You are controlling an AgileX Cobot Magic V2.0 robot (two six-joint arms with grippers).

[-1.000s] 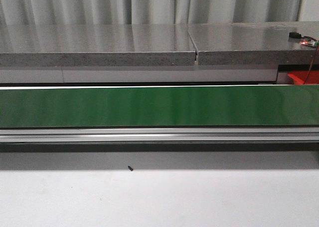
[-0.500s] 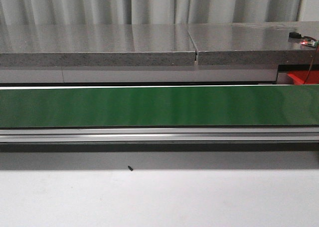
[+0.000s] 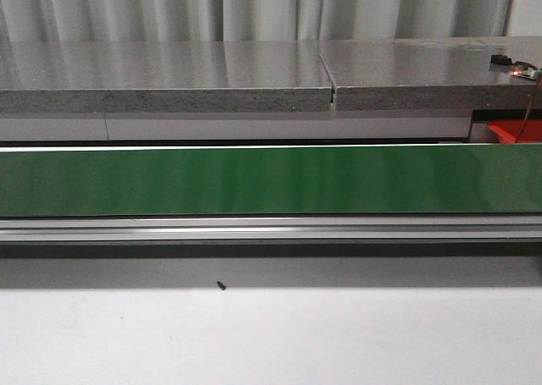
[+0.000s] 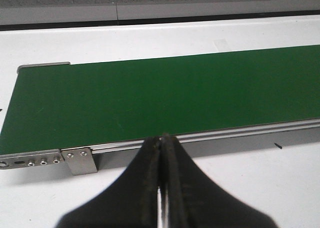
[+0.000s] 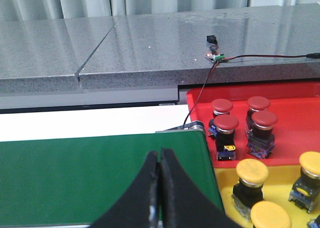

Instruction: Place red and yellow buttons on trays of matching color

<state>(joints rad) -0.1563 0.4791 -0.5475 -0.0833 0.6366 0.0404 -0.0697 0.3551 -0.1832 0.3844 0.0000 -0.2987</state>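
We are seeing nothing changing: green conveyor belt (image 3: 254, 180) staying bare, both grippers (left gripper (image 4: 161, 140), right gripper (image 5: 159, 155)) closed, empty. Red buttons (image 5: 226, 123) are sitting on the red tray (image 5: 295, 119), yellow buttons (image 5: 252, 172) on the yellow tray (image 5: 285, 180), beside the belt's end.

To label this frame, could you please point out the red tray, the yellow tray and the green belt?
red tray (image 5: 295, 119), right wrist view, bare floor.
yellow tray (image 5: 284, 174), right wrist view, bare floor.
green belt (image 3: 271, 180), front view, middle.
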